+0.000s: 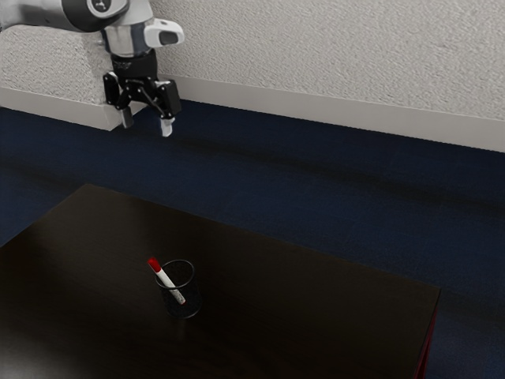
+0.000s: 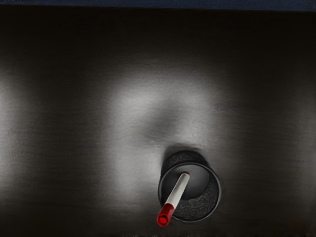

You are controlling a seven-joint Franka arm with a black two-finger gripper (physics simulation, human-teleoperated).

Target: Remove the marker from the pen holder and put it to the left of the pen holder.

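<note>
Black two-finger gripper is up high, fingers apart and empty, with the red-capped white marker leaning in the round black mesh pen holder, so align to its tilt, pinch near the cap (mind the rim), draw out along its length.

There is one slim, white, cylindrical marker with one red cap, one round, black, open-topped pen holder, and one dark, wood-grained, straight-edged tabletop. Robot arms number one, white and grey, with one black pincer of two fingers.
</note>
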